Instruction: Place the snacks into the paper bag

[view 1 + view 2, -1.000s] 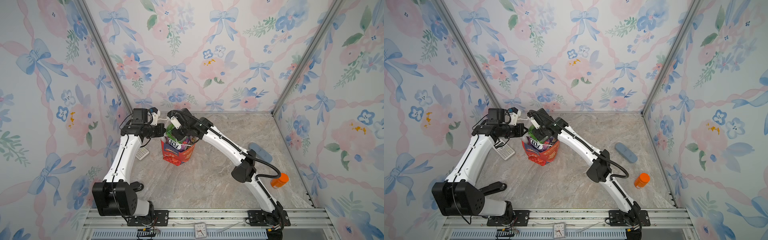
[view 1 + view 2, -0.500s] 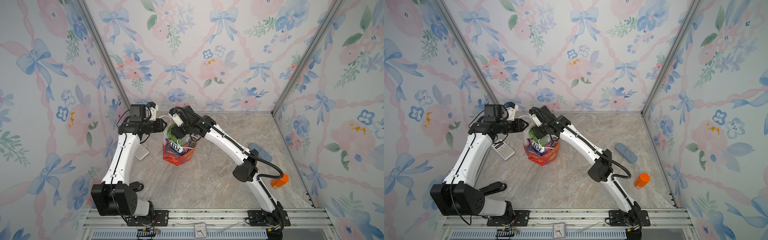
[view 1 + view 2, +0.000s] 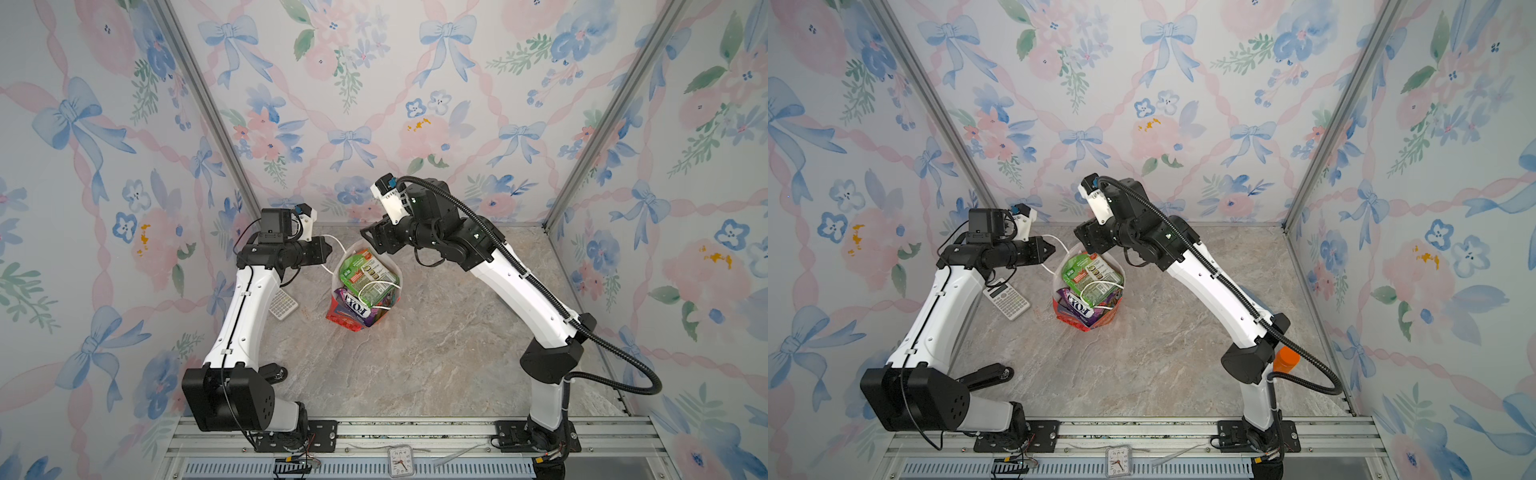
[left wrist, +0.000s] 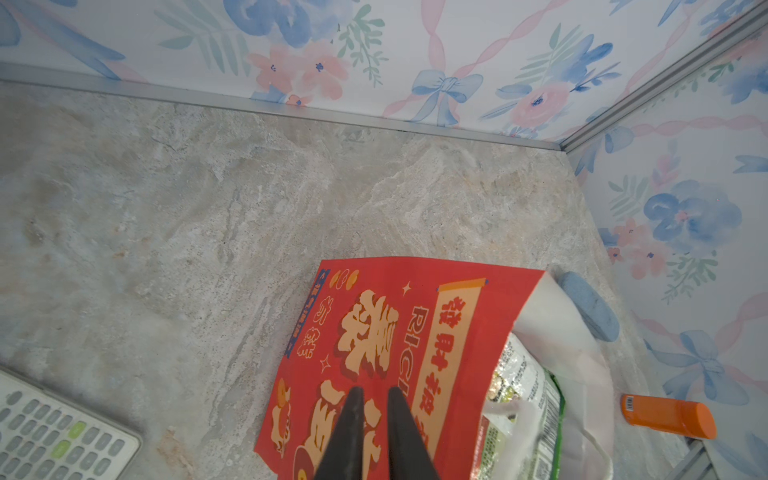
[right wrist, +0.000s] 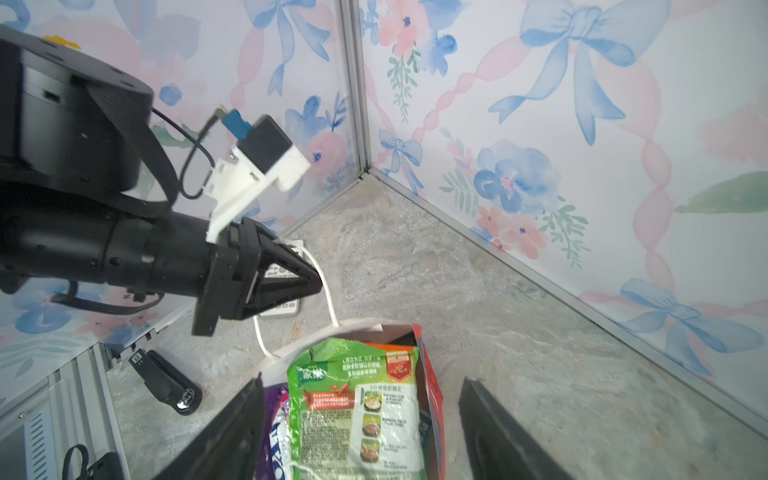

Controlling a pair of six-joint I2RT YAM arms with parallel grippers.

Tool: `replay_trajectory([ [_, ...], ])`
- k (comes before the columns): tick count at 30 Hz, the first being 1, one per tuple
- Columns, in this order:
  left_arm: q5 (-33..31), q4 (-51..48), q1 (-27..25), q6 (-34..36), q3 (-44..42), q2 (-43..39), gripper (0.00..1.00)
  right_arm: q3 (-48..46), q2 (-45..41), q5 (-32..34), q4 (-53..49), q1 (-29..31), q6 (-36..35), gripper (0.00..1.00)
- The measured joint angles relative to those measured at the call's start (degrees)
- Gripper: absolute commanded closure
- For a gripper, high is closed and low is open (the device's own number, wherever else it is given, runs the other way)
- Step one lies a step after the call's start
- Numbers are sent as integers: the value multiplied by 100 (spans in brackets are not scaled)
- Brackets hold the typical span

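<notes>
The left gripper (image 3: 326, 250) is pinched shut on one white cord handle (image 5: 329, 301), holding it up just beside the paper bag (image 4: 374, 328). The right gripper (image 5: 361, 380) hangs over the bag's mouth, jaws spread wide, gripping nothing. The one bag is red, with gold Chinese characters and "RICI". Two packets show inside it: one green packet (image 5: 357, 415) on top with Chinese print, and one purple packet (image 3: 355, 307) reading "FOX"; any beneath cannot be counted. One calculator (image 3: 1007, 300) lies near the bag, and one orange-capped bottle (image 4: 669, 415) well apart.
</notes>
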Motion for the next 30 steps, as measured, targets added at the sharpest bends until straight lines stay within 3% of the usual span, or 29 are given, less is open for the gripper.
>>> replay_trajectory([
  [8,37,0,0,7,4,57,100,-2796,-789,63,295,-385,715,32],
  [12,50,0,0,7,4,63,100,-3724,-1169,76,413,-514,1047,37],
  [22,133,0,0,2,7,74,100,-4070,-1353,-208,938,-551,1582,47],
  [30,258,-2,-2,-20,70,74,100,-4022,-1156,-356,1091,-437,1821,70],
])
